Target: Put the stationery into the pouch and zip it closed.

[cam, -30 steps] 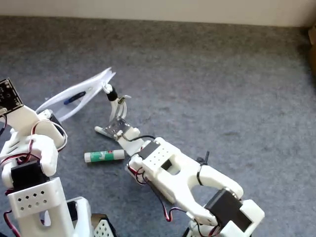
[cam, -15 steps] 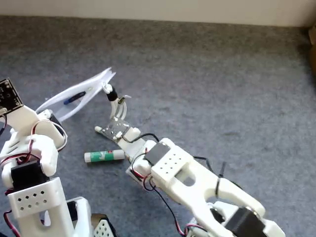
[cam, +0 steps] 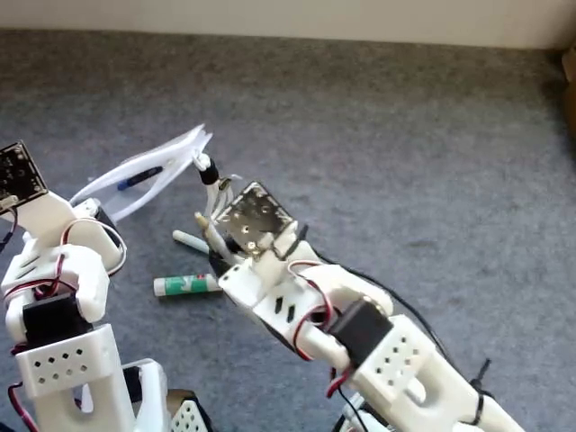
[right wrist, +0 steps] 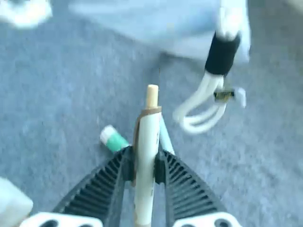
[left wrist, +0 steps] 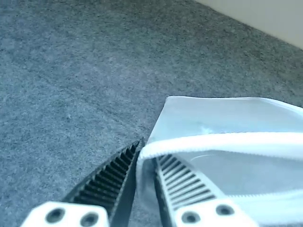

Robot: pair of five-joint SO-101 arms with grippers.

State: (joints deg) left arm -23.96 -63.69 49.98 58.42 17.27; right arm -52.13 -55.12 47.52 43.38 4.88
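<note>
Clear pouch (left wrist: pixel 227 156): unzipped, edge pinched in left gripper (left wrist: pixel 147 153). White pen (right wrist: pixel 144 137), tan tip: clamped in right gripper (right wrist: pixel 143 153), tip past the fingertips. Green-white glue stick (cam: pixel 187 285): flat, just beside right gripper.

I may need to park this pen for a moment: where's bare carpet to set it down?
The grey carpet lies bare on the right arm's outer side, up to the far wall, and beyond the translucent white pouch. Crowded: between the pouch, the white looped cord, the loose white pen and the green-and-white glue stick, near the right gripper.
</note>
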